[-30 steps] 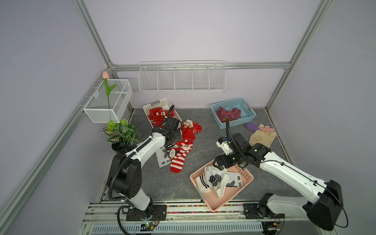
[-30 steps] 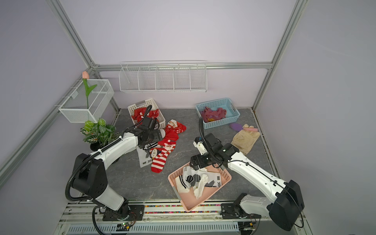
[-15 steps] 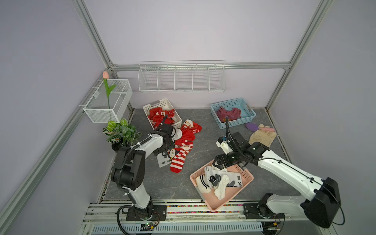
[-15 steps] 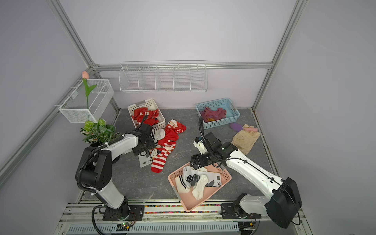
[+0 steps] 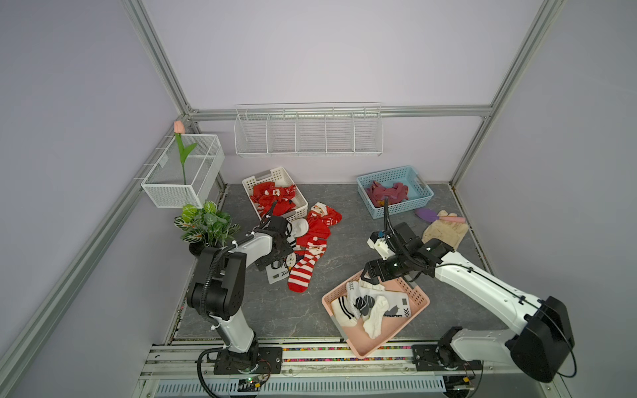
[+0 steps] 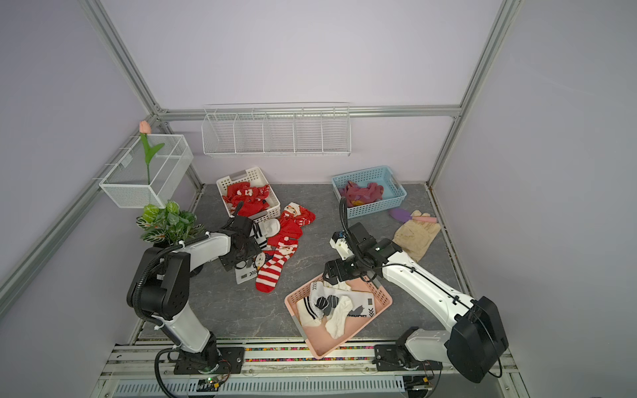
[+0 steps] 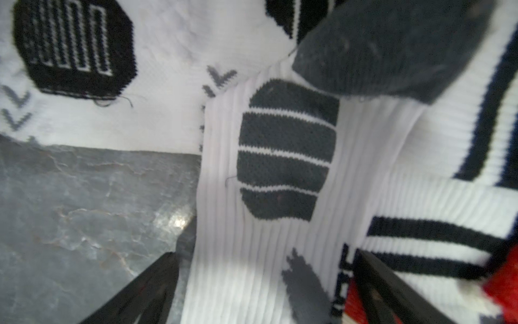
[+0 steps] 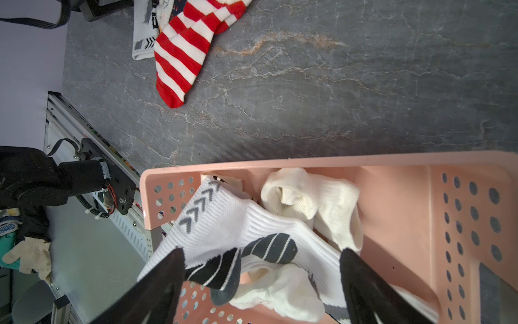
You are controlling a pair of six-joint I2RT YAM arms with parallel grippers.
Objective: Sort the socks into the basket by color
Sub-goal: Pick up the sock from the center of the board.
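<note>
Socks first: white socks (image 5: 379, 310) with black marks, heaped in the pink basket (image 5: 418, 301), askew at near right on the grey table (image 5: 344, 255). Over its far left corner, the right gripper (image 8: 262, 252), jaws spread wide, holding nothing, above a chevron-marked sock of that heap. That corner hidden by gripper and arm in both top views.

Farther, left of centre: left gripper (image 7: 266, 254), jaws likewise wide apart and gripping nothing, fingers (image 7: 145, 286) on either side of a ribbed white sock (image 7: 218, 182) flat on the table. Most of that sock covered by the wrist from above. Just right of it, touching: a red-and-white striped sock (image 5: 303, 275), toe toward the near edge.

Beyond: red Santa socks (image 5: 320, 224), overlapping, and a black-striped white sock (image 5: 298, 227) between them and the white basket (image 5: 265, 174). Inside that basket, at far left: red socks (image 5: 272, 200).

At far right: blue basket (image 5: 393, 171) with purple-maroon socks (image 5: 386, 191), a black cable (image 5: 386, 213) from the right arm crossing its near wall. Right of it: purple brush (image 5: 427, 214) touching beige gloves (image 5: 444, 231).

At the left edge: potted plant (image 5: 206, 224), close beside the left arm. On the walls: wire basket (image 5: 182, 172) with a tulip (image 5: 179, 127) at left, wire shelf (image 5: 308, 138) of 5 compartments at far.
</note>
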